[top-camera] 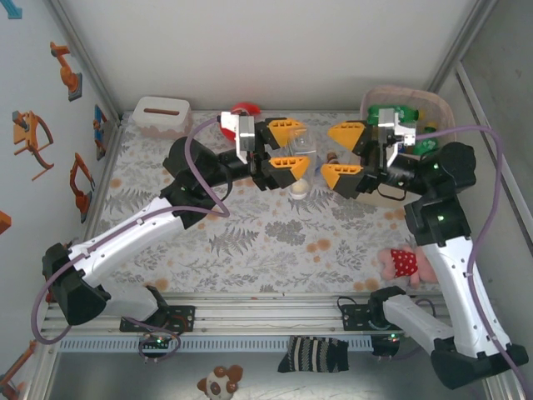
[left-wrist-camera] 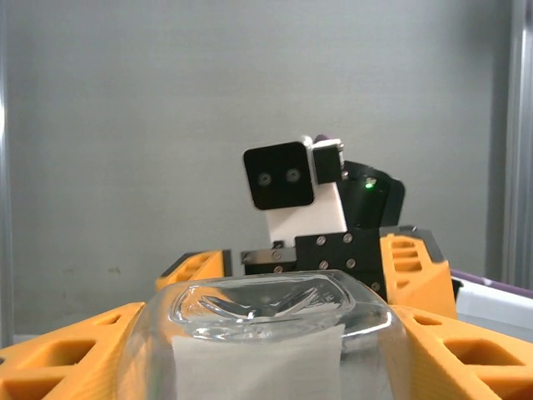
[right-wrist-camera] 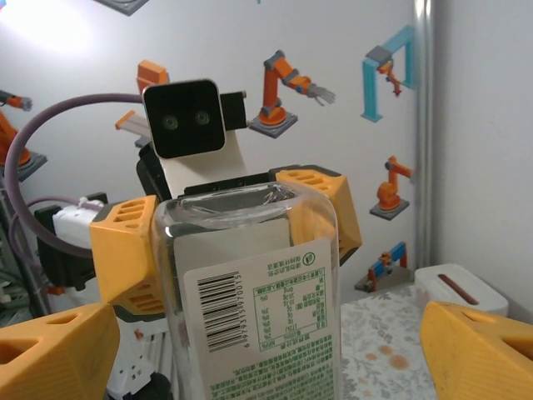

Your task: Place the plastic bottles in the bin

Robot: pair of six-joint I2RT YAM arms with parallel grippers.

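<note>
**Clear bottle clamped on the left, bin waiting on the right**

Starting on the left, the left gripper [top-camera: 293,148] is seen clamped on a clear bottle [top-camera: 306,156]. Its orange fingers are pressed against the bottle's two sides. The bottle is held up off the patterned counter [top-camera: 250,242], near the middle of the far half.

From the left wrist camera the moulded, dimpled base [left-wrist-camera: 275,312] is shown end-on: thin, glassy plastic with nothing visible inside. The bottle is therefore judged to be light and probably empty. Walls like these are expected to give under pressure and to be slick, so a hard squeeze could dent it or make it pop out.

The better place to hold is judged to be the labelled mid-body. The white label [right-wrist-camera: 275,325] with its barcode and green print is wrapped around there, and the paper should offer more friction than bare plastic. The shoulders and the base rim are stiffer, but they are curved and less secure.

Moving right, the right gripper [top-camera: 329,152] is found spread wide. From its own wrist camera, its fingers are seen standing well clear on either side of the bottle, touching nothing.

Farthest right, the pale pink bin [top-camera: 440,107] stands at the back corner with green bottles [top-camera: 385,112] already inside. The held bottle is not yet over the rim, so a short carry to the right is judged to remain.
</note>
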